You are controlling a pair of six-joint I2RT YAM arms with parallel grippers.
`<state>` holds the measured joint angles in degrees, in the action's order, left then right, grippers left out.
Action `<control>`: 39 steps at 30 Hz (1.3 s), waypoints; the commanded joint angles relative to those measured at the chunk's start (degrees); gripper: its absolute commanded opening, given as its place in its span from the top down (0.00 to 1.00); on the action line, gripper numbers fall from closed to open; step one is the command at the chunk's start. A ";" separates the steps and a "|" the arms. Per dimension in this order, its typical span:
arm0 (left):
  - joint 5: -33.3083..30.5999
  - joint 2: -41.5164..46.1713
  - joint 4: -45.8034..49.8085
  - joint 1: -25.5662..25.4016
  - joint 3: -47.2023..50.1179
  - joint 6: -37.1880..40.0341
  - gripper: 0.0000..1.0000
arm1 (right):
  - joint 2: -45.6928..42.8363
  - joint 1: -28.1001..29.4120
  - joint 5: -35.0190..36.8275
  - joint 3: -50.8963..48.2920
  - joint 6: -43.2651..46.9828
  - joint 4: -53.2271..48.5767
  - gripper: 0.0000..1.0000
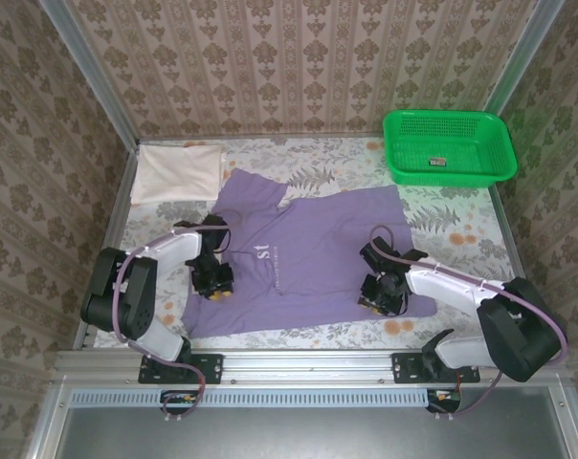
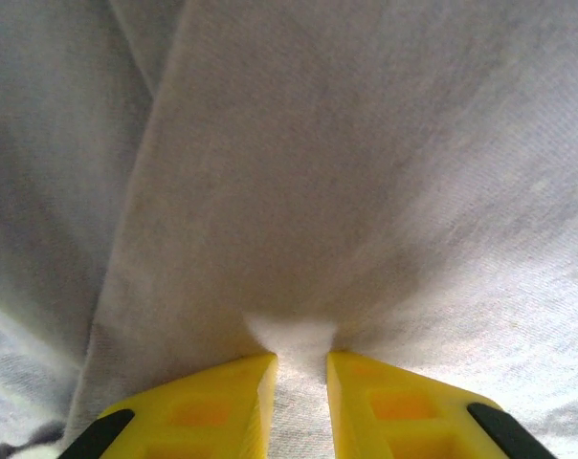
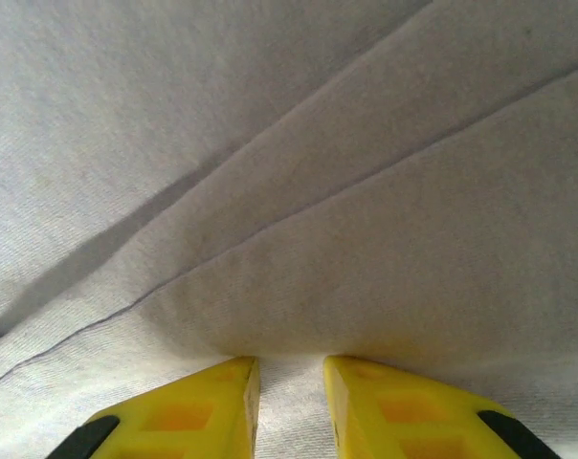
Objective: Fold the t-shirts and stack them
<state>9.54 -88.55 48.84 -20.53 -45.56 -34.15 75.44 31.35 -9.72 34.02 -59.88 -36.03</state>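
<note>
The purple t-shirt (image 1: 308,258) has white lettering (image 1: 262,254) on the chest. I can read the bigger letters "st"; the thinner line under them is too small to read. No other writing can be made out.

This shirt lies spread in the middle of the table (image 1: 461,239), which has a flowery cover. The cream t-shirt (image 1: 177,172) lies folded flat in the far left corner, apart from both arms. A green basket (image 1: 447,145) stands in the far right corner, with a small dark object (image 1: 438,162) inside; I cannot tell what it is.

The left claw (image 1: 215,282) sits on the left edge of the purple shirt, near the lettering. In its wrist camera the two yellow fingers (image 2: 222,402) stand almost together, and the cloth (image 2: 346,172) lies flat beneath the tips, so it is not pinching the shirt yet.

The right claw (image 1: 377,296) is at the near right part of the same shirt. In its wrist camera the yellow fingers (image 3: 385,406) are also nearly together, with a strip of cloth (image 3: 318,191) between them, and long creases run away over the fabric.
</note>
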 commanded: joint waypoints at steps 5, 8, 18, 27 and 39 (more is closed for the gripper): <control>-6.96 2.93 5.91 1.83 2.76 -6.14 0.75 | -4.40 5.58 -3.72 -4.29 -4.40 -0.61 0.69; -6.02 3.11 5.35 4.37 2.71 -6.08 0.74 | -6.01 6.00 -3.47 -3.40 -3.90 -1.12 0.64; -2.42 -1.26 10.50 6.65 -21.25 -1.18 0.61 | -13.09 -0.42 7.91 8.79 3.76 -9.44 0.50; -2.26 -22.96 4.26 8.12 -54.91 4.81 0.48 | -5.83 -18.93 18.40 16.53 11.33 8.69 0.44; -3.69 -62.24 7.64 8.23 -103.63 17.47 0.57 | 3.75 -26.56 12.27 25.23 24.63 12.34 0.47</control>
<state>7.46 -147.24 53.01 -12.58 -141.45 -21.78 78.63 5.87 4.89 57.54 -39.59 -24.01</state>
